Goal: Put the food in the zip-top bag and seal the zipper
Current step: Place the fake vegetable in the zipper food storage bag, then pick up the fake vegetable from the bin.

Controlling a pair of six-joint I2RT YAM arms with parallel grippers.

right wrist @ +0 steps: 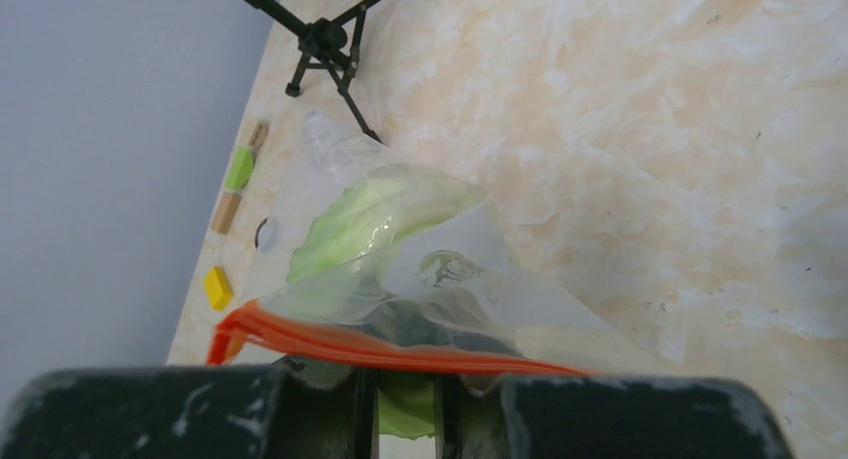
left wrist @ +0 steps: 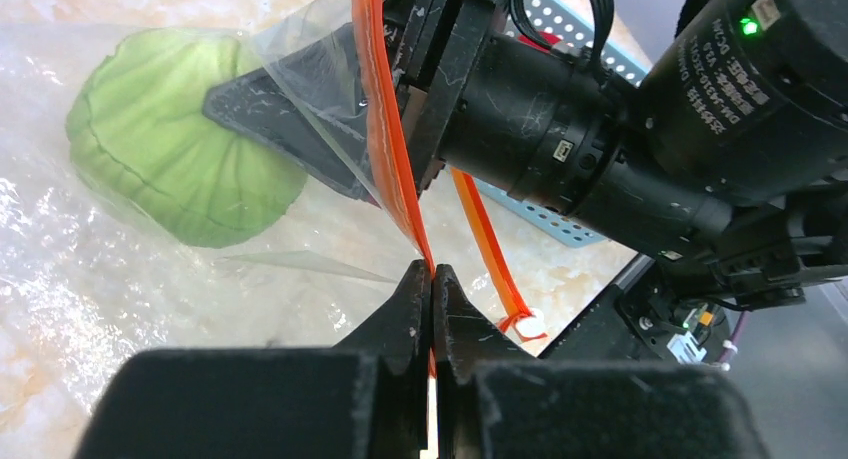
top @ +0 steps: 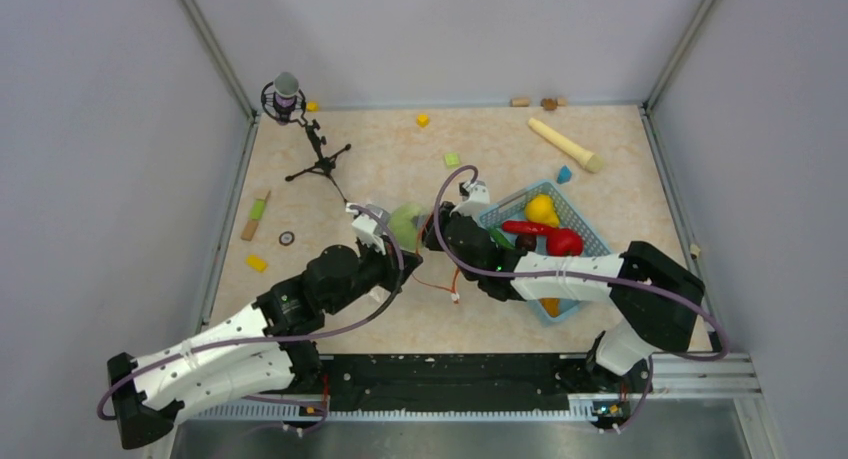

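Note:
The clear zip-top bag (left wrist: pixel 300 69) lies mid-table with a green food piece (left wrist: pixel 180 149) inside it. My left gripper (left wrist: pixel 432 274) is shut on the orange zipper (left wrist: pixel 385 129) strip, holding the mouth up; the white slider tab (left wrist: pixel 530 327) hangs at the strip's end. My right gripper (right wrist: pixel 405 374) reaches into the bag's mouth, its narrow jaws closed on the edge of the green food (right wrist: pixel 370 214), with the zipper (right wrist: pixel 380 344) across its fingers. From above, both grippers meet at the bag (top: pixel 405 219). A lemon (top: pixel 541 209), chili (top: pixel 522 227) and tomato (top: pixel 564 242) lie in the basket.
The light-blue mesh basket (top: pixel 590 234) sits under the right arm. A microphone on a tripod (top: pixel 287 94) stands at the back left. A wooden stick (top: pixel 565 144), small cubes (top: pixel 423 120) and a yellow block (top: pixel 257 263) are scattered around.

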